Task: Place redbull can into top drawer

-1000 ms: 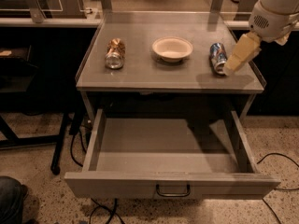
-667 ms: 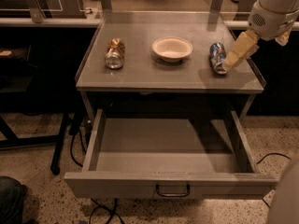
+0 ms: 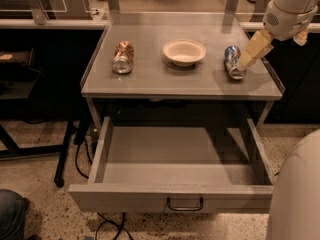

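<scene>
The redbull can (image 3: pixel 232 62), blue and silver, lies on its side at the right end of the grey table top (image 3: pixel 165 81). My gripper (image 3: pixel 271 50) hangs over the table's right edge, just right of the can. Its near beige finger (image 3: pixel 254 49) slants down towards the can but is still above it, and the other finger (image 3: pixel 301 37) shows well apart, so the gripper is open and empty. The top drawer (image 3: pixel 175 159) is pulled fully out below the table, with nothing in it. Its dark pull handle (image 3: pixel 185 204) sits at the centre of the front panel.
A brown-gold can (image 3: pixel 123 57) lies on its side at the left of the table top. A pale bowl (image 3: pixel 184 51) stands in the middle. A pale rounded part of the robot (image 3: pixel 297 194) fills the lower right corner. Cables lie on the floor (image 3: pixel 107 224).
The gripper has shifted slightly up and left beside the redbull can. The pale robot part has risen into the lower right corner. The cans, bowl and drawer have not moved.
</scene>
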Tool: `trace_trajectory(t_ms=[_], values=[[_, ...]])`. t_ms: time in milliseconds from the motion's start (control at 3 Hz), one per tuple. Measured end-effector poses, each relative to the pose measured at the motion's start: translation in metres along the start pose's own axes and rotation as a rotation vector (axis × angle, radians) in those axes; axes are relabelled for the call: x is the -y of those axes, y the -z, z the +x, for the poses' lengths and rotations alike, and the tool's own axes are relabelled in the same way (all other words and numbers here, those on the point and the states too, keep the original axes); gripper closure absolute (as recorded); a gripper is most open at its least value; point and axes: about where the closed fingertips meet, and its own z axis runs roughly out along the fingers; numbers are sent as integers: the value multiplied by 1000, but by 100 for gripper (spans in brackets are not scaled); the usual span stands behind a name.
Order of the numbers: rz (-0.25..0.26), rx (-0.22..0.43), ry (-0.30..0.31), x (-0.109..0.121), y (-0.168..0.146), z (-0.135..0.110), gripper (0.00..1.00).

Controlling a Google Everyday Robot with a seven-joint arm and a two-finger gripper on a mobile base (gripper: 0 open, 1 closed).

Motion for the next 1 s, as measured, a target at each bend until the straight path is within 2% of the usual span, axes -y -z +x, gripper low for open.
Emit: trace_trajectory(t_ms=[667,1000], values=[[-36,5,85,-52,-1,-18,0],[-25,-20,101,-77,-12,-51,0]])
